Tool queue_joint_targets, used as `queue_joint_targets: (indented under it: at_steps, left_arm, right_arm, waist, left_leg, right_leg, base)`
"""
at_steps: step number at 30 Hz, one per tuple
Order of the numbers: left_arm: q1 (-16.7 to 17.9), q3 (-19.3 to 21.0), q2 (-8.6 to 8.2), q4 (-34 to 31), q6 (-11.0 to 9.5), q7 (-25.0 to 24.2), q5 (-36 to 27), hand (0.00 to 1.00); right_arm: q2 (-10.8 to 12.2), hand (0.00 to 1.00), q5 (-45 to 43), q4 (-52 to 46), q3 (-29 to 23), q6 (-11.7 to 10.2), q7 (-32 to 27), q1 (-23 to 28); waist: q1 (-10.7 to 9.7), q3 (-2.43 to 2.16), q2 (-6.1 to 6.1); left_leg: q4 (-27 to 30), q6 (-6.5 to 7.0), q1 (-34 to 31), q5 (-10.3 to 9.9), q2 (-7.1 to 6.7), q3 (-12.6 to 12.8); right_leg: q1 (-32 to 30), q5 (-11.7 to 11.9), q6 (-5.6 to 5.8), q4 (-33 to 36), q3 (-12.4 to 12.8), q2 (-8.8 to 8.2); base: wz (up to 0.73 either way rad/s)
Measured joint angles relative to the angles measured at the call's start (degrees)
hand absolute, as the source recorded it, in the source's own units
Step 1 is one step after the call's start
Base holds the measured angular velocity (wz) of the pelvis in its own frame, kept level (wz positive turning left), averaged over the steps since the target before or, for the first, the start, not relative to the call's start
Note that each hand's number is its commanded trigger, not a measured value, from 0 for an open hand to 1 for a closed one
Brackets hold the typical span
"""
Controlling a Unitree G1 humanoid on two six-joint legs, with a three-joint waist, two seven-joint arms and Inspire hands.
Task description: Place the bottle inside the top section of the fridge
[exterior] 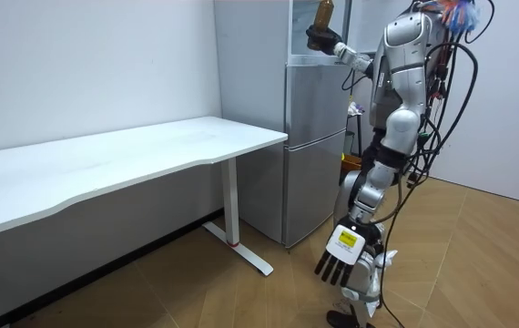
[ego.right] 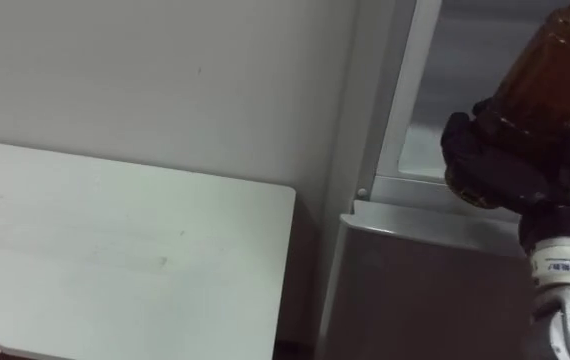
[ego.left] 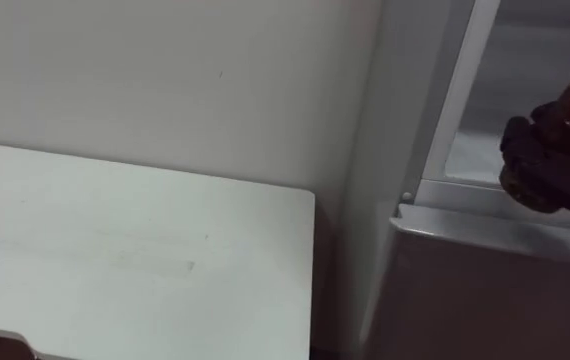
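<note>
A brown bottle is held upright in my right hand, whose dark fingers are curled round its lower half. The hand is raised in front of the open upper fridge compartment, just above the ledge over the grey lower door. In the room view I stand close to the fridge, with the bottle lifted to its top section by my right hand. My left hand hangs low beside my leg with its fingers straight.
A long white table stands against the wall to the left of the fridge, its end close to the fridge's side. In the room view the table rests on a white leg over a wooden floor.
</note>
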Motion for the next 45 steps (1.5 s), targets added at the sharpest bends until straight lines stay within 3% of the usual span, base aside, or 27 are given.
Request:
queue_joint_targets:
  at_steps: [3,10,17,20,24,28,32,34,38,45]
  left_arm:
    - [0.30,1.11,0.05,-0.26,0.69,0.14,0.00,0.00]
    - [0.66,2.31,0.04,-1.79,1.14,-0.58,0.12,0.00]
    - [0.91,3.19,0.28,-3.28,2.64,-2.39,1.64,0.00]
    - [1.08,3.36,0.44,-3.82,3.62,-2.55,1.58,0.00]
    - [1.95,4.56,0.50,-3.85,3.88,-2.57,1.59,0.00]
    - [2.48,5.75,0.54,-3.87,4.29,-2.75,1.62,0.00]
    - [3.33,6.59,0.75,-4.50,4.91,-3.38,1.61,0.00]
    - [3.48,6.53,0.99,-4.69,5.54,-3.49,1.61,0.00]
    - [4.08,6.54,1.29,-5.19,6.37,-3.43,1.63,0.00]
    - [4.45,6.58,2.27,-6.07,7.15,-3.05,1.63,0.00]
  right_arm:
    - [-1.25,1.00,1.18,3.77,-0.02,0.67,-0.48,-0.87]
    - [-1.35,1.00,3.68,13.78,-0.04,1.73,-3.84,-7.03]
    - [-4.06,1.00,7.38,25.17,1.17,1.84,-4.88,-15.25]
    - [-5.59,1.00,6.96,26.53,2.50,1.99,-6.14,-15.74]
    - [-6.09,1.00,6.65,29.56,2.55,4.09,-7.81,-18.25]
    - [-6.19,1.00,6.46,30.78,2.56,4.96,-9.34,-20.02]
    - [-8.34,1.00,6.39,30.80,3.64,6.16,-9.93,-20.41]
    - [-10.40,1.00,6.31,32.74,6.57,6.39,-10.79,-21.41]
    - [-12.01,1.00,5.92,36.32,11.02,7.78,-10.94,-24.41]
    - [-12.18,1.00,4.73,37.66,12.08,8.96,-11.62,-24.79]
  waist:
    - [-0.01,0.00,-0.01]
    - [0.47,0.01,0.10]
    - [1.81,0.06,-0.28]
    - [2.87,-0.02,-0.89]
    - [3.02,-0.40,-1.87]
    - [3.08,-0.36,-1.84]
    - [4.19,-0.40,-1.49]
    - [4.58,-0.40,-1.43]
    - [5.01,-0.41,-1.45]
    - [6.70,-0.35,-2.24]
  left_leg:
    - [0.00,0.01,0.02,0.00,-0.02,-0.01]
    - [0.01,0.00,0.09,0.00,-0.01,0.02]
    - [0.18,0.03,0.30,-0.06,-0.19,-0.69]
    - [0.17,0.03,0.06,-0.06,-0.20,-0.82]
    - [0.77,0.04,-0.68,-0.08,-0.34,-1.77]
    - [1.07,0.12,-1.51,-0.12,-0.49,-2.87]
    - [0.94,0.10,-1.97,-0.12,-0.45,-3.77]
    - [0.96,0.07,-2.25,-0.10,-0.45,-4.26]
    - [0.91,0.06,-2.34,-0.09,-0.42,-4.35]
    - [1.12,0.02,-2.74,-0.04,-0.56,-5.22]
  right_leg:
    - [-0.01,0.00,0.00,0.08,-0.05,-0.02]
    - [-0.01,0.00,0.00,0.24,-0.21,0.03]
    - [0.40,0.00,0.00,0.21,-0.45,0.20]
    - [0.24,-0.04,0.00,0.17,-0.53,0.15]
    - [-0.01,-0.07,0.00,0.12,-1.89,-0.09]
    - [0.01,-0.15,0.13,0.09,-2.94,-0.25]
    - [-0.01,-0.18,0.18,0.08,-4.21,-0.48]
    - [-0.01,-0.18,0.18,0.11,-4.94,-0.50]
    - [0.03,-0.18,0.18,0.09,-5.08,-0.48]
    - [0.18,-0.18,0.18,0.15,-6.68,-0.63]
  base:
    - [0.00]
    - [0.00]
    - [0.02]
    - [0.01]
    - [0.12]
    - [0.17]
    - [0.13]
    - [0.11]
    - [0.01]
    - [0.06]
